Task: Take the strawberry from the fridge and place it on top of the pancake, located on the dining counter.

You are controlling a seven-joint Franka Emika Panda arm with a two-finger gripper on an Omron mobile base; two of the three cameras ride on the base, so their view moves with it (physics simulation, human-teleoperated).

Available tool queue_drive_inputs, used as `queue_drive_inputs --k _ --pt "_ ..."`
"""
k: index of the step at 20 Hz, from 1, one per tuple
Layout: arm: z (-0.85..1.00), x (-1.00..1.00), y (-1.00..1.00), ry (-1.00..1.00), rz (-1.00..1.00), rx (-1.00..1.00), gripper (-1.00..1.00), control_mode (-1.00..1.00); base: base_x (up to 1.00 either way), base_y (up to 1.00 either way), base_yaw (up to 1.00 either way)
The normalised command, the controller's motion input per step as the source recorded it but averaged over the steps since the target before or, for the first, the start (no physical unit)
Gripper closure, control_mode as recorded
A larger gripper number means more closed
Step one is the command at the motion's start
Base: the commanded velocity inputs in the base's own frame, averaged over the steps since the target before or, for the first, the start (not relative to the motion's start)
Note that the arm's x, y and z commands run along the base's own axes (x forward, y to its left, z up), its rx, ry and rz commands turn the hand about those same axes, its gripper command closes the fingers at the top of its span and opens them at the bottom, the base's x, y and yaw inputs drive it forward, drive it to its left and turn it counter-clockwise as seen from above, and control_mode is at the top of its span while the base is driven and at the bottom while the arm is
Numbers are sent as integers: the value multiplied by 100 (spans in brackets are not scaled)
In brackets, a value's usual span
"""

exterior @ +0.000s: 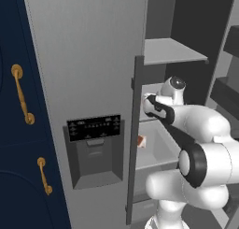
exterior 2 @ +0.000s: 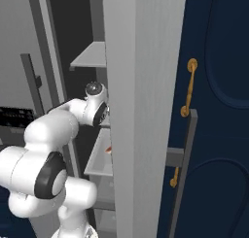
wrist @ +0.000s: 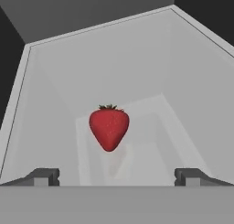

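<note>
End effector, a two-finger dark-tipped unit on the white arm, has its jaws spread wide, holding nothing; the two finger tips sit far apart at the bottom of the hand view. Between and beyond them lies the bright red strawberry with a small dark green calyx, apart from both tips, resting on a flat, see-through fridge shelf above a bin whose slanted walls rise on each side. The berry points its narrow end toward the bottom of the hand view. In the left base view the white arm with dark joints reaches into the open compartment of the tall grey fridge, wrist at the height of the grey inner shelf region just below it. A small orange-red and white wedge-like item sits on the pale drawer surface beside the edge of the shut door, which carries the long dark vertical handle and the black dispenser panel. Navy cabinet fronts with gold handles flank the fridge on the left of that view. In the right base view the open grey door hides the arm's hand.
</note>
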Motion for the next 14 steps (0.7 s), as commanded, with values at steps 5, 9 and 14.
queue_drive_inputs --k 5,9,14 --pt "-10 57 0 0 5 0 -100 -100 0 0 0" --pt "-37 54 0 4 1 -2 -100 -100 0 0 0" --pt "-29 23 1 7 0 0 -100 -100 0 0 0"
